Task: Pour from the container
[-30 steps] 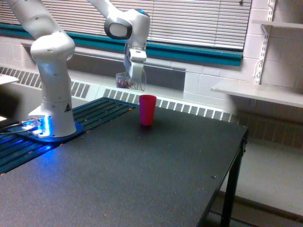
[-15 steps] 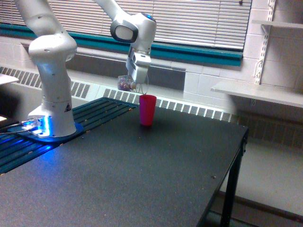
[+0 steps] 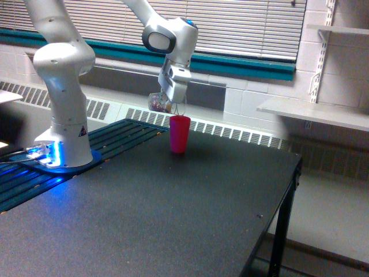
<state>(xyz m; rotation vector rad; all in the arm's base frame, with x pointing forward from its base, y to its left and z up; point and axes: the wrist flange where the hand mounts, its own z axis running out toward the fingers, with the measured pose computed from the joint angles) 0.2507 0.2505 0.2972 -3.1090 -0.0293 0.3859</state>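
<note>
One clear cup [image 3: 156, 102], reddish pieces inside, is gripped in the jaws [image 3: 168, 104] and tilted; pink cup [image 3: 179, 134] stands just below them on the bench [image 3: 173, 213]. Pouring is judged barely begun; emptying remains.

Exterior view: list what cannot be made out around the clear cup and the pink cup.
- Clear plastic cup: too small and see-through; its rim, and whether any reddish-brown pieces are falling, cannot be told.
- Hand: fingertips blur into the cup, so the grip is unclear.
- Pink cup: opaque and seen from the side; its inside is hidden by its own wall.
- Robot arm: upper links cut off by the top edge.
</note>
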